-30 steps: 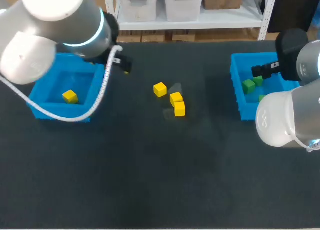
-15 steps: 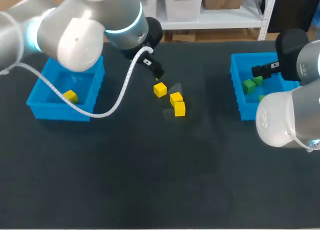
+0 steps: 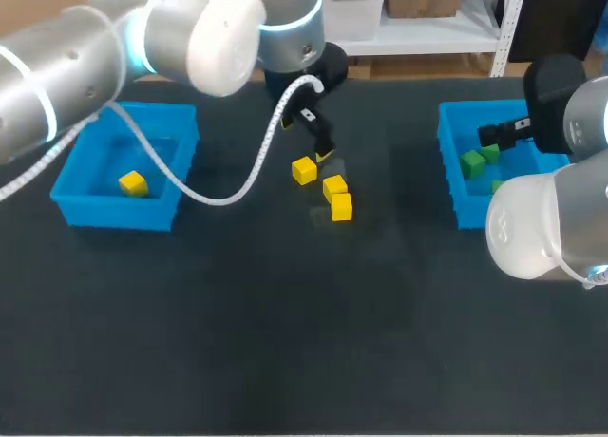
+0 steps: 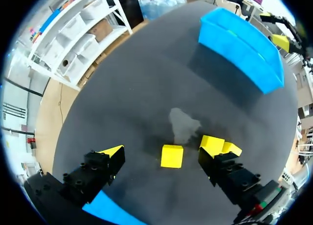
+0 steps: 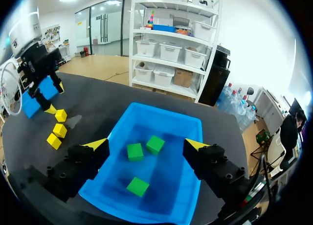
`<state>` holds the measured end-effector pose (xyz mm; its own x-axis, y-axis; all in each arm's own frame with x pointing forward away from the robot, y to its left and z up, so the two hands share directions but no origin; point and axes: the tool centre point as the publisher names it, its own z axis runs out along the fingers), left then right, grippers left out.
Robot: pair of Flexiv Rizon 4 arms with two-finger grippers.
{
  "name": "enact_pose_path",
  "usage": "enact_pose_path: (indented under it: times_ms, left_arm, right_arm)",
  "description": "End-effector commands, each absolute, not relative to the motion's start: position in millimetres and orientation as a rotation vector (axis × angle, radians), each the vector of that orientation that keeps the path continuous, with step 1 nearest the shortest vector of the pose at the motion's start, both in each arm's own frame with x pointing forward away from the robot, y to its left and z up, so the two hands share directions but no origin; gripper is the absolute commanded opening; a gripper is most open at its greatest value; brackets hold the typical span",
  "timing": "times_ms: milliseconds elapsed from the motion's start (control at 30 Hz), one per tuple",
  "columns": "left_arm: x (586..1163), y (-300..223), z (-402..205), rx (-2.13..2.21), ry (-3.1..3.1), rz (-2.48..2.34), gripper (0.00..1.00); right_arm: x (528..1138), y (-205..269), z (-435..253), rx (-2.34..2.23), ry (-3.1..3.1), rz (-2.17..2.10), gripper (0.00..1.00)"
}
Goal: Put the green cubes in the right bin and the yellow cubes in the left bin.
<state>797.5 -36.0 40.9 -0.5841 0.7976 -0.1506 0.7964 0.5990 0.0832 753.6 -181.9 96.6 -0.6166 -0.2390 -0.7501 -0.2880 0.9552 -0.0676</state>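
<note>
Left wrist view: the left end effector [image 4: 160, 156] hangs open over a yellow cube [image 4: 172, 155] on the dark desk [image 4: 146, 88].

The cube lies between the spread fingers, touched by neither. Two neighbouring yellow cubes [image 4: 217, 146] sit just beside one finger, partly hidden by it, so room on that side looks tight. A descent that drifts that way could land the finger on a neighbour or nudge the cluster, spoiling the grasp. The desk's matte, cloth-like cover should slow any sliding, and a pale patch [image 4: 183, 124] lies just ahead of the cube. The left bin [image 3: 71, 204], holding one yellow cube [image 3: 133, 182], sits well off to the end effector's side. The right end effector [image 5: 146, 144] is open and empty above the right bin [image 5: 161, 110], with three green cubes [image 5: 135, 151] beneath it.
</note>
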Motion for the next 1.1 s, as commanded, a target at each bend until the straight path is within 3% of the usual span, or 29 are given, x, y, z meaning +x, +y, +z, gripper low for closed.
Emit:
enact_pose_path:
  times_ms: [33,1100]
  left_arm:
    - [798.1,-40.6,36.2,1.37,2.717,0.047,1.0]
    - [781.9,-34.2,-8.0,1.37,2.818,0.042,1.0]
  right_arm:
    - [752.9,-182.6,97.3,-0.37,2.26,0.077,1.0]
    - [752.9,-182.6,97.3,-0.37,2.26,0.077,1.0]
